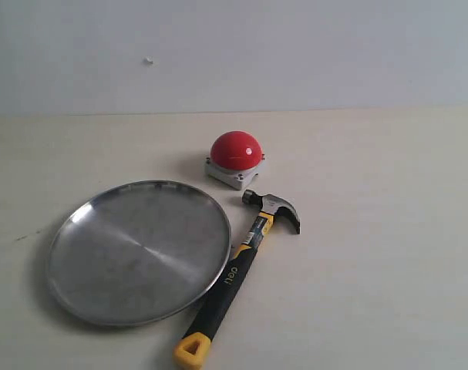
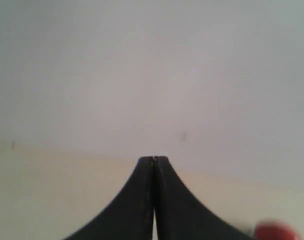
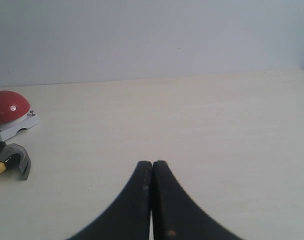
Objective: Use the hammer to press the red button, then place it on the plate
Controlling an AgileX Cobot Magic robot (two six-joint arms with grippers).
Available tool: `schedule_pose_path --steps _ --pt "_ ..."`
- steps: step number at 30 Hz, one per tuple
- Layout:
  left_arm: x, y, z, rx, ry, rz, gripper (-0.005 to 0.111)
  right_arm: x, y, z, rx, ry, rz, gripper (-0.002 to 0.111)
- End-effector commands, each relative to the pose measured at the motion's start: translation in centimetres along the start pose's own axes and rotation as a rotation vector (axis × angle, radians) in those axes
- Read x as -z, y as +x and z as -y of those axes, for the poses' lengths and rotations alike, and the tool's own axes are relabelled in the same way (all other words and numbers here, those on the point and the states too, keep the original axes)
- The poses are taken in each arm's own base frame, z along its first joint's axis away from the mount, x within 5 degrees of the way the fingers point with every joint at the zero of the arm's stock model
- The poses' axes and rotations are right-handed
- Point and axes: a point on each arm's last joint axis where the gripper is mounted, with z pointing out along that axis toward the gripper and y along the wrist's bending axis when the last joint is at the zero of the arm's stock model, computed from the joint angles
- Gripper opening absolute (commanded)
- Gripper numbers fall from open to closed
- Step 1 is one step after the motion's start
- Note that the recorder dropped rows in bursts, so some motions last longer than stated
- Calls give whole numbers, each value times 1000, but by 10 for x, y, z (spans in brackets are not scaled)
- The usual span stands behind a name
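Note:
The hammer (image 1: 232, 277) lies flat on the table, dark head toward the red button (image 1: 236, 150), yellow looped end toward the front edge; its handle touches or nearly touches the rim of the plate (image 1: 102, 254). The button sits on its grey base just beyond the hammer head. The right wrist view shows the button (image 3: 8, 106) and hammer head (image 3: 15, 155) off to one side, well apart from my right gripper (image 3: 152, 163), which is shut and empty. My left gripper (image 2: 153, 158) is shut and empty too, with a blurred sliver of the button (image 2: 274, 232) at the frame corner. Neither gripper appears in the exterior view.
A pale wooden table (image 1: 372, 293) carries everything, and a plain white wall (image 1: 295, 46) stands behind it. Bare table surface stretches to the right of the hammer and button.

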Motion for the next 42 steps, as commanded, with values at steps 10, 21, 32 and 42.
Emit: schedule_pose_path --steps 10,21,32,42 --pt "-128 115 128 -413 250 -1099 0 -1 1 0 6 7 -1 0" --pt "-127 200 253 -703 503 -1154 26 -1 1 0 6 7 -1 0" --pt "-149 248 275 -675 466 -1218 58 -1 1 0 6 7 -1 0" --pt "-175 266 270 -719 373 -1252 58 -1 1 0 6 7 -1 0"
